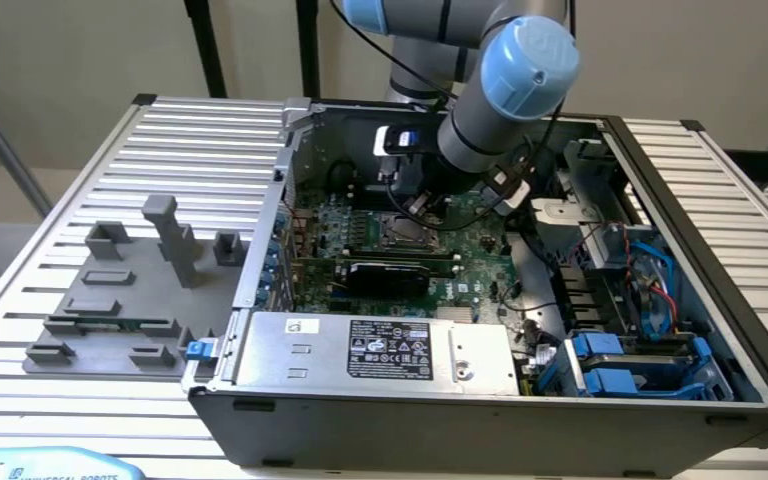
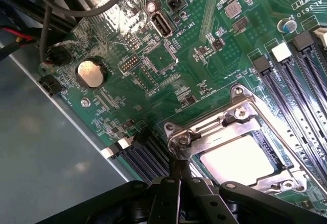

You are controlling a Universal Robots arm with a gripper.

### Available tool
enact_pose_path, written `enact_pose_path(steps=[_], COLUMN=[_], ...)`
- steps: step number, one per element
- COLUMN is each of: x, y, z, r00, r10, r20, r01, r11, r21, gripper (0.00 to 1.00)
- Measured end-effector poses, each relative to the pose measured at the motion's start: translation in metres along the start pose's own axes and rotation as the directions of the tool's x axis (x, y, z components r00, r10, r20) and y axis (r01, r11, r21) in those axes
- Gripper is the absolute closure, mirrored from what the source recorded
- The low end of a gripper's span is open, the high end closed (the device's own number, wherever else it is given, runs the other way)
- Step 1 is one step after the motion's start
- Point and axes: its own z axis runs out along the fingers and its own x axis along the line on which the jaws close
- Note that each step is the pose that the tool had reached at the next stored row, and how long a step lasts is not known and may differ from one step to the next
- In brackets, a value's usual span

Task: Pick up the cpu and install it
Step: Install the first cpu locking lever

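Observation:
The cpu (image 2: 237, 160), with its silvery-white square top, lies flat inside the metal socket frame (image 2: 225, 132) on the green motherboard (image 2: 168, 71). My gripper (image 2: 177, 169) is shut with nothing between its fingers; the joined tips sit at the corner of the socket frame, beside the cpu. In the exterior view the gripper (image 1: 418, 205) hangs inside the open computer case (image 1: 491, 400), just above the socket (image 1: 404, 232).
Black memory slots (image 2: 301, 76) run beside the socket. Cables (image 1: 524, 200) hang near the arm. A power supply (image 1: 384, 350) and blue drive bays (image 1: 624, 370) occupy the case's near side. On the exterior view's left stands a grey tray (image 1: 104, 300) holding a green memory stick (image 1: 111, 325).

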Motion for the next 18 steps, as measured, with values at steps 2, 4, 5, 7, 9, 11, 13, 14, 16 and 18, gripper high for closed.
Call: enact_pose_path(steps=[2,4,5,7,9,11,13,14,16,18], x=[0.0,0.0,0.0,0.0,-0.001,-0.003,-0.006,-0.006,-0.008,-0.011], y=[0.0002,0.0003,0.0003,0.0006,0.0013,0.0026,0.0035,0.0036,0.0037,0.004], z=[0.0,-0.0002,-0.0004,-0.0011,-0.0024,-0.0044,-0.0074,-0.0096,-0.0149,-0.0201], r00=[1.0,1.0,1.0,1.0,1.0,1.0,1.0,1.0,1.0,1.0], r10=[-0.003,-0.003,-0.004,-0.004,-0.004,-0.004,-0.003,-0.004,-0.004,-0.004], r20=[-0.0037,-0.0058,-0.0064,-0.0066,-0.0062,-0.0062,-0.0065,-0.0066,-0.007,-0.0072], r01=[0.003,0.003,0.004,0.004,0.004,0.004,0.004,0.004,0.004,0.004], r11=[1.0,1.0,1.0,1.0,1.0,1.0,1.0,1.0,1.0,1.0], r21=[0.0037,0.0053,0.0058,0.0062,0.0063,0.0065,0.0068,0.0069,0.0073,0.0074], gripper=[0.89,0.89,0.89,0.89,0.89,0.89,0.89,0.89,0.89,0.89])
